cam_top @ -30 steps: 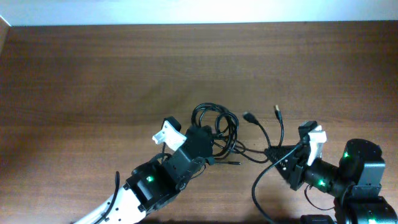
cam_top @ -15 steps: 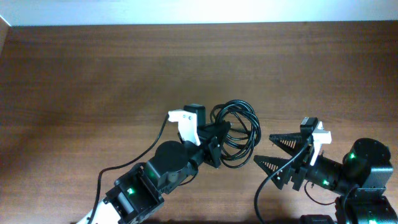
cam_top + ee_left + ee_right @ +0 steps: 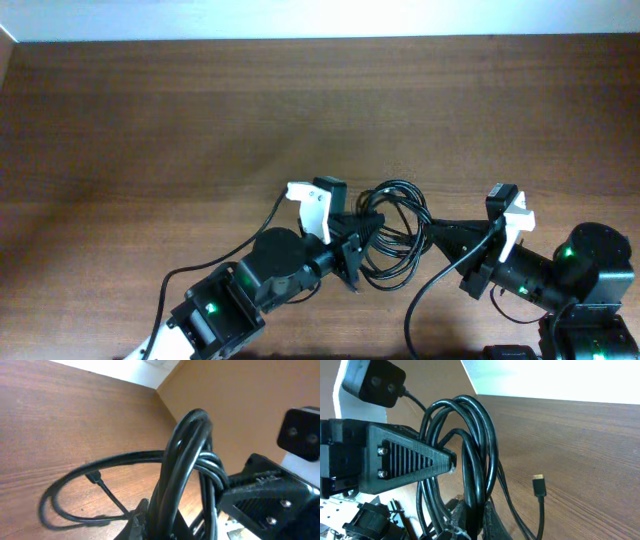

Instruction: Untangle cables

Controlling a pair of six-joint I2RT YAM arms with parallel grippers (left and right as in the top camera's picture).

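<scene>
The cables [image 3: 403,262] are thin black cords bunched in one tangled coil, held up between my two grippers at the table's front middle. My left gripper [image 3: 372,228] is shut on the coil's left side; in the left wrist view the bundle [image 3: 186,455] rises straight out of the gripper [image 3: 167,527]. My right gripper [image 3: 434,234] is shut on the coil's right side; in the right wrist view the strands [image 3: 479,445] pass between its pads [image 3: 495,522]. A loose end with a small metal-tipped plug [image 3: 538,485] hangs over the table.
The brown wooden table [image 3: 200,120] stretches to a white wall at the back. The left arm's white wrist mount [image 3: 308,205] and the right arm's mount [image 3: 510,215] flank the coil. The left gripper's finger [image 3: 405,460] sits close to the right wrist camera.
My right gripper, open half a second ago, has shut on the coil's right side. My left gripper has moved a little right with the coil, which was lifted off the table earlier.
</scene>
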